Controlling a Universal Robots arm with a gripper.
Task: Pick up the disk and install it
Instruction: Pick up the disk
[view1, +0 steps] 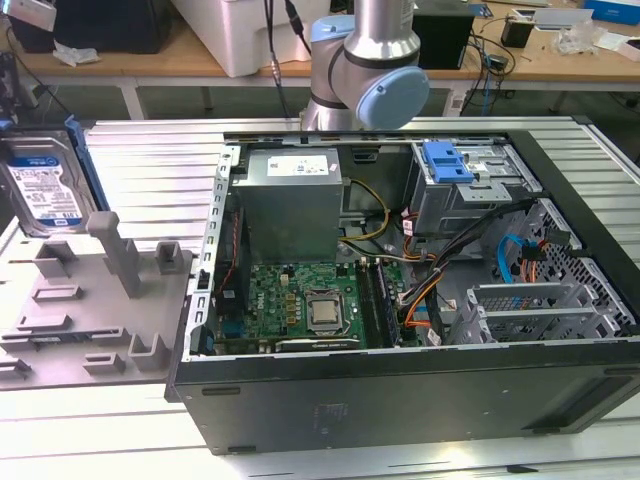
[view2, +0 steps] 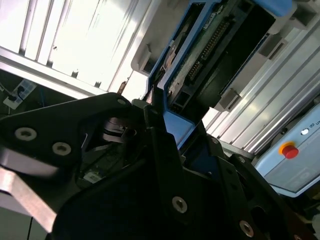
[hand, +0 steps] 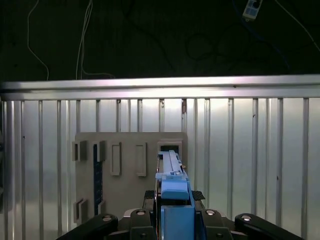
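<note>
Now, disk (view1: 40, 185) in hand (hand: 174, 197), outside case (view1: 400, 388)

Disk (view1: 42, 190) cut by exterior view's left edge; arm (view1: 372, 60) cropped at top; second wrist view: disk runs off frame.

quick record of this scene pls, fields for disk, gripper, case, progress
disk: silver drive in a blue carrier, held tilted above the far end of the grey tray, at the exterior view's left
gripper: at the disk's blue carrier edge in both wrist views
computer case: side open, motherboard exposed, on the slatted table
drive cage: blue latch on top
progress: disk outside the case, not installed
</note>
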